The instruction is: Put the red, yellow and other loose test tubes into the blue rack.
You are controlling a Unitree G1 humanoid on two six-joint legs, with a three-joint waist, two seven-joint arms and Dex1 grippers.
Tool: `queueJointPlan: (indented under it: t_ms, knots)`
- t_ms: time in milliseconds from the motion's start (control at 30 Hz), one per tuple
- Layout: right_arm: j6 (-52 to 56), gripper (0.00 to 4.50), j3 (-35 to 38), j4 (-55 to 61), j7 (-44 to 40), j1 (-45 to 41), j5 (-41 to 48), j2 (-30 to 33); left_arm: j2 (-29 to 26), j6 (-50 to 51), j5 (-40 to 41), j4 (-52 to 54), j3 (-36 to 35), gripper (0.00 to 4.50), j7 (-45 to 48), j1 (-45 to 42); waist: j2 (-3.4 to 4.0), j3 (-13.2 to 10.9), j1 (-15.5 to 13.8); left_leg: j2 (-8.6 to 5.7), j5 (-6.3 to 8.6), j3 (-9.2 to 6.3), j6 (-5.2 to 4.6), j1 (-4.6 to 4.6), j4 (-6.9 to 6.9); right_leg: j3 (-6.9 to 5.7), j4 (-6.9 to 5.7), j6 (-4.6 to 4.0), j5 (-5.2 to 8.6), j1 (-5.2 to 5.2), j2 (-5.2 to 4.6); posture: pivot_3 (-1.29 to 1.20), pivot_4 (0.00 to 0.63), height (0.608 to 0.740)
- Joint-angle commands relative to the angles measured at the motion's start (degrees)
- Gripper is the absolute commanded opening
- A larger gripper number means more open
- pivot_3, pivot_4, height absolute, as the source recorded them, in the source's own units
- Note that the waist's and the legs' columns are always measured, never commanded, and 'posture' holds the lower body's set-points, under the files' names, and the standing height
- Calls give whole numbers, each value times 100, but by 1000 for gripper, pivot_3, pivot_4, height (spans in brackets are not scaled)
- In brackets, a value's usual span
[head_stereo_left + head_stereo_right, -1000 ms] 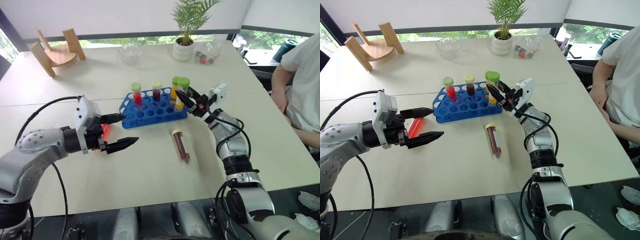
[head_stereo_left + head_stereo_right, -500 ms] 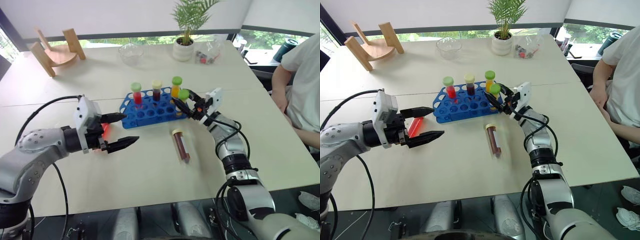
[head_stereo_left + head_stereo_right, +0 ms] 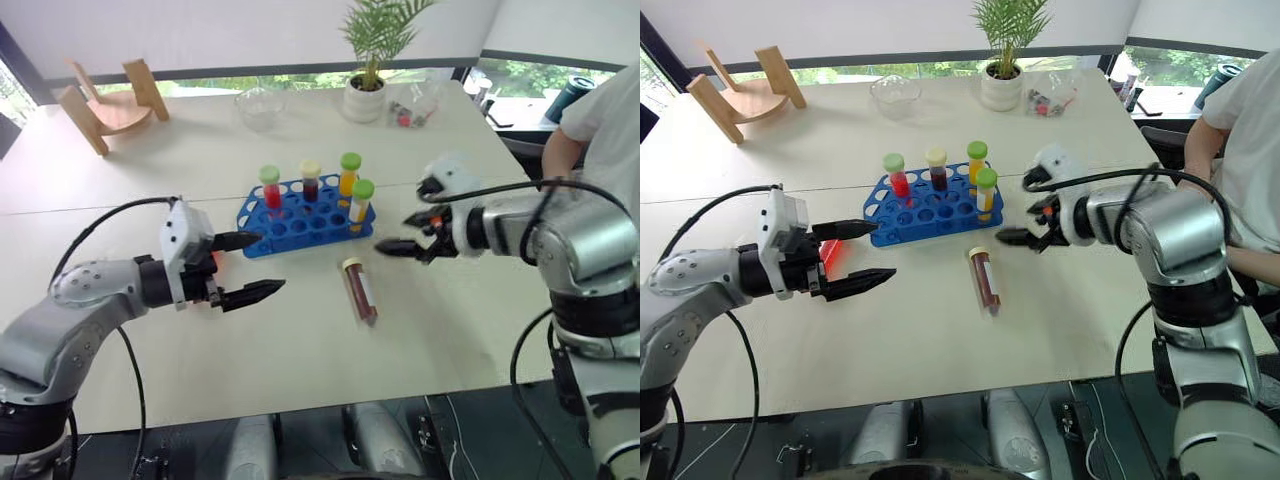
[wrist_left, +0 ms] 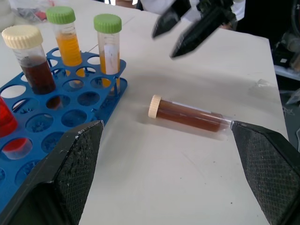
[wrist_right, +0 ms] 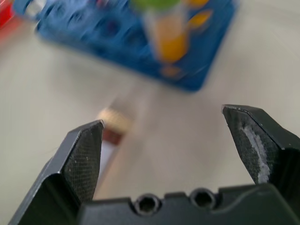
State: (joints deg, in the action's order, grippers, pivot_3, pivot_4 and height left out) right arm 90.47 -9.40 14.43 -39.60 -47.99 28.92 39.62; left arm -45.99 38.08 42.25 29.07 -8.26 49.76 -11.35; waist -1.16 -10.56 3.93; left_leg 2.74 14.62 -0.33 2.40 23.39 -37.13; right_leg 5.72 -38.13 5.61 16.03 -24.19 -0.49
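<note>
Between rack (image 3: 300, 222) and pincers, bare table (image 3: 300, 340)

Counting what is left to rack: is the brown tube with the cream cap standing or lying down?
Lying down. The brown tube rests on its side on the table, outside the blue rack.

Glossy blue plastic rack (image 3: 300, 222), clear tubes (plastic caps), matt table (image 3: 300, 340)

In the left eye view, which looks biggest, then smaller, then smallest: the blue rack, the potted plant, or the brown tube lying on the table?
1. blue rack
2. potted plant, though it stands farther back, so it may really be bigger
3. brown tube
</note>
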Motion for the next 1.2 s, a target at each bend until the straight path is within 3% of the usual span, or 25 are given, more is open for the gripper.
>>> queueJointPlan:
  t_ms: [33,300,467,567,733,767,900,1033,1133,1200]
  knots:
    - [203,4446,-434,-663,582,-461,722,-170,-18,-200,-84,-57,-25,4500,123,-97,-1,-1,1,-4,0,3,0,4,-2,0,2,1,0,0,-6,0,150,740]
    - [203,4446,-980,-1360,2085,-620,1387,-788,-94,-251,-198,-21,-60,4500,213,-84,-7,0,5,-4,1,8,-2,14,2,2,5,6,-1,-13,-8,0,150,740]
    - [203,4446,-1387,-1130,2418,-512,1527,-824,-80,-236,-201,21,-104,4500,179,-94,-14,5,13,-3,1,9,-2,13,-4,1,4,7,-2,-11,-8,0,150,740]
    - [203,3632,-1612,-980,2454,-489,1539,-780,-57,-284,-261,-23,-97,4500,165,-90,-18,7,9,-3,1,6,-2,11,-4,0,3,6,-1,-9,-7,0,150,740]
    - [203,1154,-1867,-668,2304,-537,1557,-724,-6,-342,-347,-103,-40,4500,171,-117,-18,8,12,-2,2,5,-3,11,0,0,3,6,-1,-11,-6,0,150,740]
    - [203,874,-1838,-643,2278,-550,1572,-736,1,-361,-369,-126,-30,4500,177,-124,-18,8,13,-2,2,4,-3,11,1,-1,3,6,-1,-11,-5,0,150,740]
    - [182,866,-1434,-422,2034,-584,1534,-758,12,-401,-380,-162,-45,4500,175,-93,-17,7,10,-1,2,5,-3,11,1,-1,3,5,0,-11,-5,0,150,740]
    - [-877,866,-478,-36,1592,-243,1533,-844,-2,-371,-370,-174,-112,4500,172,-37,-16,5,1,-2,2,5,-3,15,1,-1,4,6,0,-12,-6,0,150,740]
    - [-2047,866,-99,385,1252,316,1328,-856,-52,-287,-309,-133,-218,4500,166,95,-17,6,-10,-2,2,4,-3,16,0,-2,5,8,0,-12,-7,0,150,740]
    - [-3848,866,164,546,968,947,854,-1182,-82,-230,-334,-119,-233,4500,122,169,-23,10,-6,-2,2,3,-3,16,2,-3,7,11,2,-10,-7,0,150,740]
